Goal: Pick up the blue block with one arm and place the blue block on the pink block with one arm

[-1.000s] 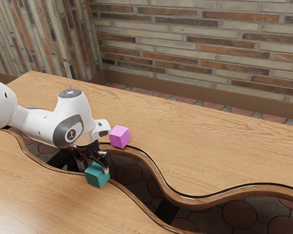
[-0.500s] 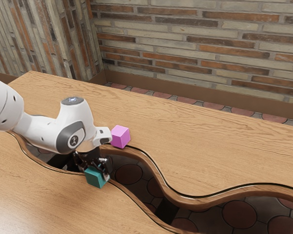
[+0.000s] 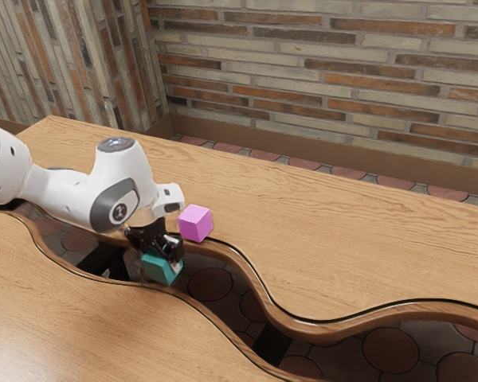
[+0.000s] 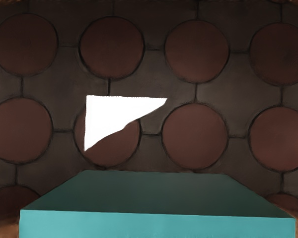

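Grips the blue block [image 3: 158,269] in the pincer [image 3: 162,253], narrowed onto two sides.
Holds it at the pincer's tips, over tiled floor [image 4: 198,49]; pink block [image 3: 195,223] close beside the pincer, on the surface [image 3: 342,231] edge.

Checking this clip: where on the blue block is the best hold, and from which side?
Two opposite side faces, coming from above. The blue block is a cube with flat, parallel sides, so a hold seats squarely there. The pincer grips it this way, over the gap between the tables.
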Motion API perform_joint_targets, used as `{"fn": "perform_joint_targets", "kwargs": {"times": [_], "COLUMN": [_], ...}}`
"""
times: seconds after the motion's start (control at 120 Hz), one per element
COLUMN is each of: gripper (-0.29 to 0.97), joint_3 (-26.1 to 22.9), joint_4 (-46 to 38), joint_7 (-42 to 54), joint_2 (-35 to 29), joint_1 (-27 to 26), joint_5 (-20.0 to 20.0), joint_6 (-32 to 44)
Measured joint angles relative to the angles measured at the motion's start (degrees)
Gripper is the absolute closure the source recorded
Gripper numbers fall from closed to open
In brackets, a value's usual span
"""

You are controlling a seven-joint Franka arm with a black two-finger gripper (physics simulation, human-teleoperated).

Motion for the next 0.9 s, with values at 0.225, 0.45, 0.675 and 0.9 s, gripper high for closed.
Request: {"fn": "perform_joint_targets", "kwargs": {"times": [0.225, 0.45, 0.675, 0.9], "gripper": [0.37, 0.36, 0.36, 0.36], "joint_3": [-0.03, -0.78, -1.78, -2.35], "joint_4": [15.36, 26.77, 32.21, 36.03], "joint_7": [-0.33, 0.62, 1.65, 2.61], "joint_2": [3.9, 13.05, 18.13, 21.34], "joint_1": [1.49, 3.35, 3.41, 3.83], "joint_5": [6.44, 7.8, 7.84, 7.8], "joint_6": [-6.83, -11.79, -13.46, -14.01]}}
